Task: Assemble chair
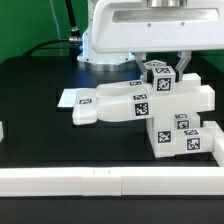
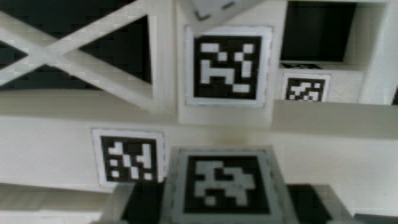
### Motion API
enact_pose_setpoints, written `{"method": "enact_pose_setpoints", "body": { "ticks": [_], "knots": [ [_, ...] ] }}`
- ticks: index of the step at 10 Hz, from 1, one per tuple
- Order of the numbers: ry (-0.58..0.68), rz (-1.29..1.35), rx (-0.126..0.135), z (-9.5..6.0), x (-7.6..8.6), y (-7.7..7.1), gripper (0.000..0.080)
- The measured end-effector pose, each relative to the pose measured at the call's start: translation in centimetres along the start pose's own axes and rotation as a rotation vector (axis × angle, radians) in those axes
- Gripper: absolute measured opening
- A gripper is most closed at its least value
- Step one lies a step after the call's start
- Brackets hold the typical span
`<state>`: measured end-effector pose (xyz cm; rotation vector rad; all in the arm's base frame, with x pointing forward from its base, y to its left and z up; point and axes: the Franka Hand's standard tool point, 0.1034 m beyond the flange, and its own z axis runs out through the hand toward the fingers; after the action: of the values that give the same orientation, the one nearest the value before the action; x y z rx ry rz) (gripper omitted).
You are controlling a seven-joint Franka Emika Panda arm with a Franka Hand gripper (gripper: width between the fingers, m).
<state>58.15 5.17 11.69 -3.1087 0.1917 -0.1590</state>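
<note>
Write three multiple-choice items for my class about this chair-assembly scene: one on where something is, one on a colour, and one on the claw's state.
1. Where does the long white rail lie in the exterior view?
A. Along the near edge of the table
B. On top of the chair parts
C. Behind the robot's base

2. What colour is the table top?
A. Red
B. Black
C. Yellow

3. What state is the claw in?
A. Wide open above a bare table
B. Out of sight
C. Shut on a chair part

Answers:
1 A, the rail runs across the front.
2 B, the surface around the white chair parts is black.
3 C, the claw has its jaws closed at the tagged top piece.
</note>
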Motion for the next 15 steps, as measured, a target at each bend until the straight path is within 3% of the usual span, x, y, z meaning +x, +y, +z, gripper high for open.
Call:
{"method": "enact_pose_setpoints", "body": {
  "ticks": [8, 15],
  "knots": [
    [-0.018, 0.757, 0.041, 0.12, -0.27, -0.95, 0.0281],
    [-0.035, 1.166, 0.058, 0.15, -0.08, -1.05, 0.0281]
  ]
}}
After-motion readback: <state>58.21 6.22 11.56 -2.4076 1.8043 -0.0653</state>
